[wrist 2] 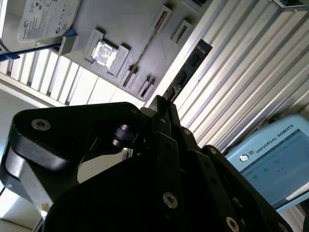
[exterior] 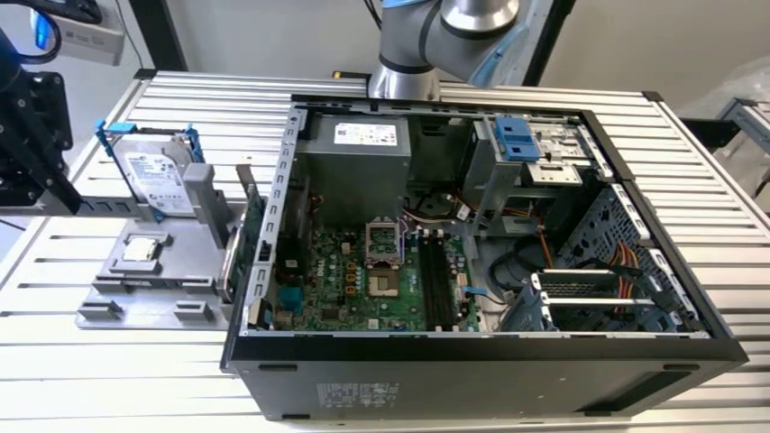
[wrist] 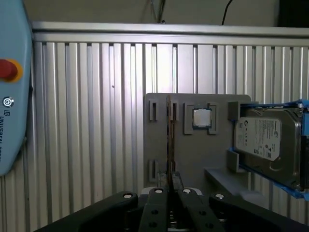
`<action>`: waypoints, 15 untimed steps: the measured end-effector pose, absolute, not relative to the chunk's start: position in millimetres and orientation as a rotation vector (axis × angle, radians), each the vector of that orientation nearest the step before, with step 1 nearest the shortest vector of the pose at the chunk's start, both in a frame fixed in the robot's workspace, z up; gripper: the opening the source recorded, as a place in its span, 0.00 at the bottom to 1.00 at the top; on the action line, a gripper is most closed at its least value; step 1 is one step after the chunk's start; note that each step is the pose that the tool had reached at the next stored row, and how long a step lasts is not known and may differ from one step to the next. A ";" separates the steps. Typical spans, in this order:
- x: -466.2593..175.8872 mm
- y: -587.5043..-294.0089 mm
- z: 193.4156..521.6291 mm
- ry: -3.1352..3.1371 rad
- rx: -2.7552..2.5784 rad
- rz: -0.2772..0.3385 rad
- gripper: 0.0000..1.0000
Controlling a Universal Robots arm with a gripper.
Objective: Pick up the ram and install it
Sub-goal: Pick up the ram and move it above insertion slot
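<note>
1. Aluminium-slatted bench [exterior: 108, 379] carries an open computer case [exterior: 481, 356]. A grey fixture plate [exterior: 144, 299] sits just beside the case, on the exterior view's left.
2. Fixture plate: a silver hard drive [exterior: 154, 176] with blue rails stands on edge at the plate's far end. A square silver processor [exterior: 142, 249] lies flat in a pocket near the plate's middle.
3. Case: it lies on its side with the green motherboard [exterior: 349, 280] exposed. Long black memory slots [exterior: 435, 280] run just beside the processor socket [exterior: 382, 242].
4. Arm [exterior: 416, 54]: it rises at the bench's far edge, behind the case.
5. Black gripper [wrist 2: 165, 99]: the jaws are clenched on the middle of the ram [wrist 2: 189, 67]. In the second wrist view the stick projects straight out beyond the fingertips, showing its dark face with chips.
6. Ram position: it is carried in the jaws, off the bench and outside the case. In the first wrist view it shows edge-on [wrist: 169, 140] as a thin line running from the jaws across the fixture plate. That line passes near the processor and well apart from the hard drive.
7. Blue teach pendant [wrist: 9, 96]: it lies on the bench on the side of the plate away from the hard drive.
</note>
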State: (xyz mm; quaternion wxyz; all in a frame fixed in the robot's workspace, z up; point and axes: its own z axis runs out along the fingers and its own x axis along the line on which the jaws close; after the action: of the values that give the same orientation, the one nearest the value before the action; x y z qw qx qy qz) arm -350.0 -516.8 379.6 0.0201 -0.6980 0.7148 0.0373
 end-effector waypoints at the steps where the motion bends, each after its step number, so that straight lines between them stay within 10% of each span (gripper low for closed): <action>1: -350.0 -516.8 380.4 2.217 -2.165 0.116 0.00; 15: -350.0 -516.8 391.3 2.218 -2.165 0.116 0.00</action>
State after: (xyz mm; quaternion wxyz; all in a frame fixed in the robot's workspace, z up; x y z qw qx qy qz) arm -350.0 -516.8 391.3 0.0201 -0.6980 0.7149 0.0373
